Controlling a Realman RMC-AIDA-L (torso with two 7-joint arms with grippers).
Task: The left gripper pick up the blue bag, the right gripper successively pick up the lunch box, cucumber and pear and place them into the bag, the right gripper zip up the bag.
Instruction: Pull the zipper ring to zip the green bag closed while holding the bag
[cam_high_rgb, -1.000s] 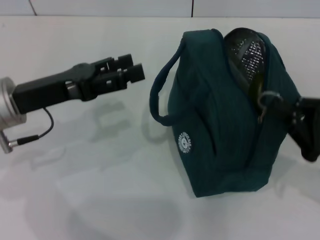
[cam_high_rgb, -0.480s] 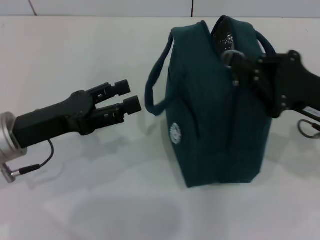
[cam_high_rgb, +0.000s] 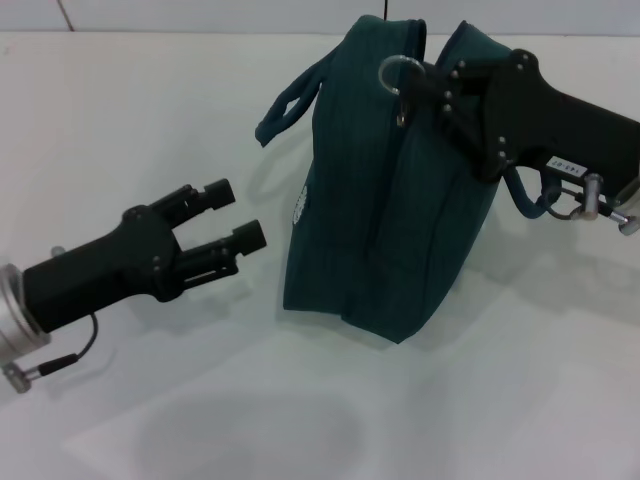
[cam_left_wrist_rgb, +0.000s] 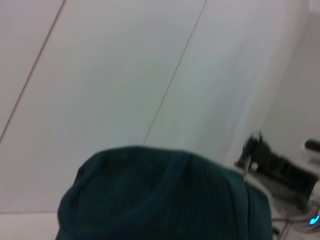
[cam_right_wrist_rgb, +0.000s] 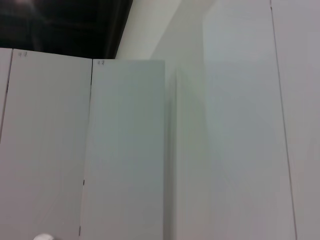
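Two spread, empty fingers of the left gripper (cam_high_rgb: 232, 214) point at the ribbed teal fabric blue bag (cam_high_rgb: 385, 190), upright on the white table (cam_high_rgb: 150, 110). The right gripper (cam_high_rgb: 425, 85) pinches its metal ring zipper pull (cam_high_rgb: 398, 72); the bag's contents are hidden.

A plain white table (cam_high_rgb: 150, 120) fills the view, and pale panelled walls (cam_right_wrist_rgb: 125, 150) with thin dark seams rise beyond its far edge.
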